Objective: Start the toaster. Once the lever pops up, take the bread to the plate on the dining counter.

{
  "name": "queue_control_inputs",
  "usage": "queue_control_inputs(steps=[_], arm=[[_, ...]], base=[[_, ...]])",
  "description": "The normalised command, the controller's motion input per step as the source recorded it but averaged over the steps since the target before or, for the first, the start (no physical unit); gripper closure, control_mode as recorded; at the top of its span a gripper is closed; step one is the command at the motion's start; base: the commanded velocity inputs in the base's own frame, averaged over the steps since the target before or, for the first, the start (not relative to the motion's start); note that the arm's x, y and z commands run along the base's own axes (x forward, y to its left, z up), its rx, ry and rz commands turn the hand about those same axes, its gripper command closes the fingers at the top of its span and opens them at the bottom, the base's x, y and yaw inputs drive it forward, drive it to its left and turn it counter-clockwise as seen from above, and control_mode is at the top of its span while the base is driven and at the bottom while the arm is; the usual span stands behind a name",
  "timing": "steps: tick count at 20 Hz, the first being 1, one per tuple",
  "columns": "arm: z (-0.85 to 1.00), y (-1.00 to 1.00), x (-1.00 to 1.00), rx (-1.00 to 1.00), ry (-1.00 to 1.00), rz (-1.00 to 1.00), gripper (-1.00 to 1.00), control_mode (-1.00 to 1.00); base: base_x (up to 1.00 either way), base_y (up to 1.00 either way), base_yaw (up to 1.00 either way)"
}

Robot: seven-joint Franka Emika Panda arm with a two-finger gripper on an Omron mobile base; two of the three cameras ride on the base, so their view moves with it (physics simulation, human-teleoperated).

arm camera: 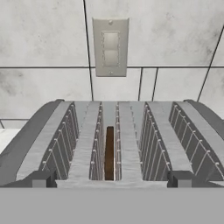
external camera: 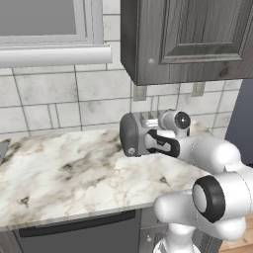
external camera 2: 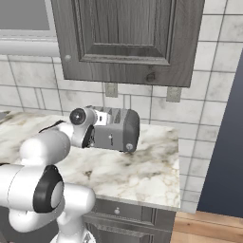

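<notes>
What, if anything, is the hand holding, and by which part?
Nothing. The hand is open at the toaster, and the bread sits untouched in a slot.

My arm: glossy white shells, dark joints

I see fat rounded white links [external camera: 212,153] joined by black ring bands [external camera: 210,197], a black panel with small white marks along the forearm [external camera: 163,143], and a round dark-centred cap on the wrist [external camera: 181,119]. My claw's [arm camera: 109,179] two fingertips [arm camera: 39,179] are small dark grey blocks.
</notes>
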Motion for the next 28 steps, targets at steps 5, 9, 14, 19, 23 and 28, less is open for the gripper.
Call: queue_control_inputs(steps=[5, 9, 14, 19, 23, 28], arm=[[0.0, 0.05, 0.17, 0.0, 0.0, 0.0, -1.0, -1.0], [-0.02, 0.06, 0.21, 0.0, 0.03, 0.0, -1.0, -1.0], [-0.13, -0.01, 0.08, 0.0, 0.04, 0.0, -1.0, -1.0], [-0.22, -0.01, 0.0, 0.0, 0.06, 0.0, -1.0, -1.0], [-0.04, 0.0, 0.0, 0.0, 0.02, 0.0, -1.0, -1.0], [0.0, 0.0, 0.0, 0.0, 0.0, 0.0, -1.0, -1.0]], base=[[0.0, 0.0, 0.0], [0.0, 0.0, 0.0], [0.0, 0.0, 0.0], [0.0, 0.0, 0.0], [0.0, 0.0, 0.0], [0.0, 0.0, 0.0]])
